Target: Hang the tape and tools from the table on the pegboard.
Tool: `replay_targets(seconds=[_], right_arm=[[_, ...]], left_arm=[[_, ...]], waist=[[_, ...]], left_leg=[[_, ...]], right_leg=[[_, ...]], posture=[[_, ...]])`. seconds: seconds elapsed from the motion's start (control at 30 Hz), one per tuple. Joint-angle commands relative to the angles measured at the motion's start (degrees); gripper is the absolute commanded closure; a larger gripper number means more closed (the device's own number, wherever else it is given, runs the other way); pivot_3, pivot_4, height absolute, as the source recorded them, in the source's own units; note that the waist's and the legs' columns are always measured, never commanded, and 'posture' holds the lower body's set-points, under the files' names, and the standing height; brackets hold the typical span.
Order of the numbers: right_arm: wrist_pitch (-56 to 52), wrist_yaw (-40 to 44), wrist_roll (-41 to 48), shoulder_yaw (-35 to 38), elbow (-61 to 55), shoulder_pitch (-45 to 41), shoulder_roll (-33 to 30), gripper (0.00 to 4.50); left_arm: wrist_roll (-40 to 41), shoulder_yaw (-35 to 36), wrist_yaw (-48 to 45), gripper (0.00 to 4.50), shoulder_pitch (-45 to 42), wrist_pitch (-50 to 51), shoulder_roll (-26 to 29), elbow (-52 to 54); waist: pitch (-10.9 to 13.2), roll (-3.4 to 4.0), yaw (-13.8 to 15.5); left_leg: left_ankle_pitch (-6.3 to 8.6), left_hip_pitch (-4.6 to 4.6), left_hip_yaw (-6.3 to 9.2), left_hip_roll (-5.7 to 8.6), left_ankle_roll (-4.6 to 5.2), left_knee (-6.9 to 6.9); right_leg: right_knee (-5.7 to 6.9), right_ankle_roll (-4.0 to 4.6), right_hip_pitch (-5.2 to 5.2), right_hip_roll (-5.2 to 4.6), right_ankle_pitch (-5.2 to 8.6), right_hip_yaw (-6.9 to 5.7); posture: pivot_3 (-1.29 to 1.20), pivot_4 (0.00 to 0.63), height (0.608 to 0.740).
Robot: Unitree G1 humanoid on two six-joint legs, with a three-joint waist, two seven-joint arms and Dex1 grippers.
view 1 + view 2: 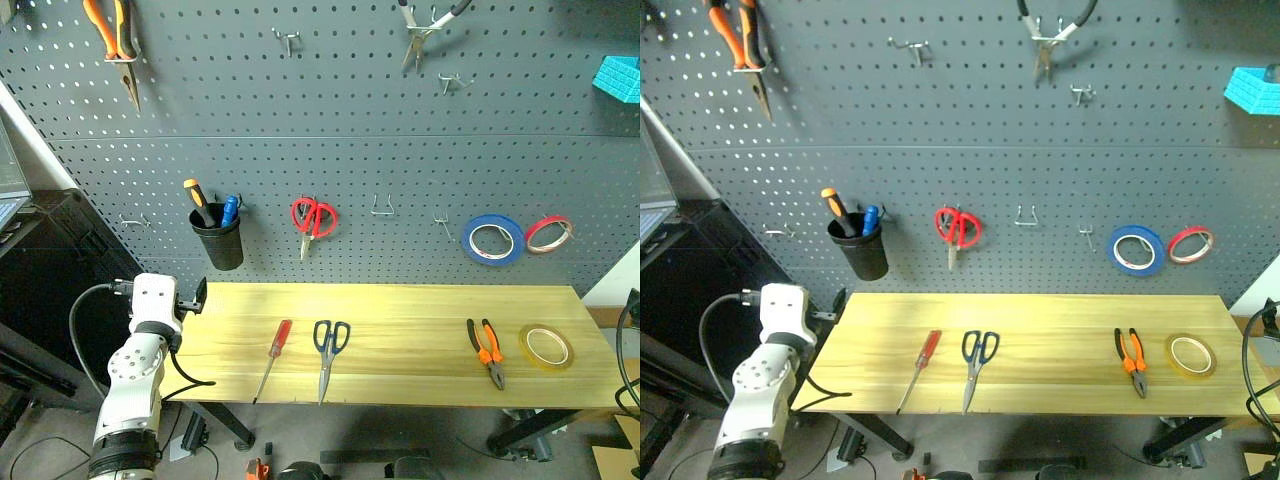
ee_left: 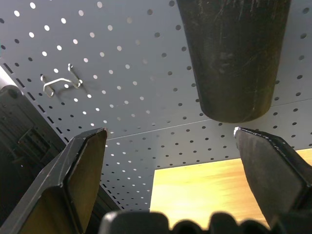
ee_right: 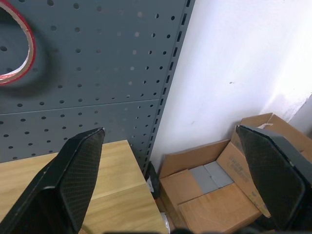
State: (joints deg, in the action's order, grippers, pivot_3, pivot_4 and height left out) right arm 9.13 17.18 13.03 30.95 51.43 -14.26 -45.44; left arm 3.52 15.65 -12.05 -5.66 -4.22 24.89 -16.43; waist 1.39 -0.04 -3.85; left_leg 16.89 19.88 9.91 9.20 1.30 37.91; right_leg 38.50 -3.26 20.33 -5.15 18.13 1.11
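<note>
On the light wood table lie, from left to right, a red-handled screwdriver, dark blue-handled scissors, orange-and-black pliers and a yellow tape ring. The dark grey pegboard rises behind the table. My left gripper is open and empty at the table's left end, pointing at the board under a black cup. My right gripper is open and empty past the table's right end, near the board's edge.
The pegboard holds the black cup with an orange-handled screwdriver, red scissors, a blue roll, a red roll and orange pliers. Bare hooks sit between them. Cardboard boxes lie on the floor at right.
</note>
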Motion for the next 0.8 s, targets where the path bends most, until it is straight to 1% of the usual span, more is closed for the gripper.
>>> replay_targets(seconds=[0.03,0.33,0.5,0.63,0.7,0.8], right_arm=[[1.11,0.06,0.86,0.86,-0.87,-1.28,-1.56,0.00],[1.67,2.68,-0.33,-1.42,-2.94,0.20,-0.84,0.00],[-0.71,5.38,1.00,-2.15,-6.95,1.82,0.89,0.00],[-5.12,8.83,1.65,-4.94,-16.21,6.20,4.15,0.00],[-8.63,9.30,2.13,-6.30,-22.96,9.09,5.91,0.00],[-14.35,10.50,4.80,-7.22,-33.14,12.99,8.35,0.00]], left_arm=[[0.02,-0.02,-0.24,0.04,-1.10,-2.25,0.40,0.72],[0.19,0.40,0.58,0.04,-0.19,-1.44,0.05,1.37],[0.54,0.56,0.95,0.04,1.41,1.83,-0.15,2.87],[2.45,-0.17,0.59,0.04,3.51,8.09,-2.27,7.93],[3.63,-1.39,-1.41,0.04,4.84,10.90,-3.21,11.67],[1.93,-6.12,-5.04,0.04,7.06,12.21,-2.85,16.54]], waist=[[0.00,0.00,-0.03],[0.00,0.00,-0.67],[0.00,0.01,-0.99],[-0.02,-0.01,-1.20],[-0.01,-0.02,-1.18],[0.04,0.06,-1.11]], left_leg=[[0.00,0.00,0.00,0.00,0.00,0.00],[0.00,0.00,0.00,0.00,0.00,0.00],[0.01,0.00,0.00,-0.01,0.01,0.00],[0.02,0.00,0.00,-0.02,0.04,0.01],[0.04,0.01,0.00,-0.03,0.05,0.03],[0.07,0.03,0.01,-0.04,0.09,0.03]], right_leg=[[0.00,0.00,0.00,0.00,0.00,0.00],[0.00,0.00,-0.01,0.00,0.00,-0.01],[-0.01,-0.01,-0.02,0.00,0.00,-0.01],[-0.01,-0.02,-0.02,0.00,0.01,-0.01],[-0.01,-0.02,-0.02,0.00,0.01,-0.02],[0.00,-0.02,0.00,0.00,0.01,-0.03]], posture=[[-0.15,0.000,0.740],[-0.15,0.000,0.740],[-0.15,0.000,0.740],[-0.17,0.000,0.740],[-0.18,0.000,0.740],[-0.20,0.023,0.740]])
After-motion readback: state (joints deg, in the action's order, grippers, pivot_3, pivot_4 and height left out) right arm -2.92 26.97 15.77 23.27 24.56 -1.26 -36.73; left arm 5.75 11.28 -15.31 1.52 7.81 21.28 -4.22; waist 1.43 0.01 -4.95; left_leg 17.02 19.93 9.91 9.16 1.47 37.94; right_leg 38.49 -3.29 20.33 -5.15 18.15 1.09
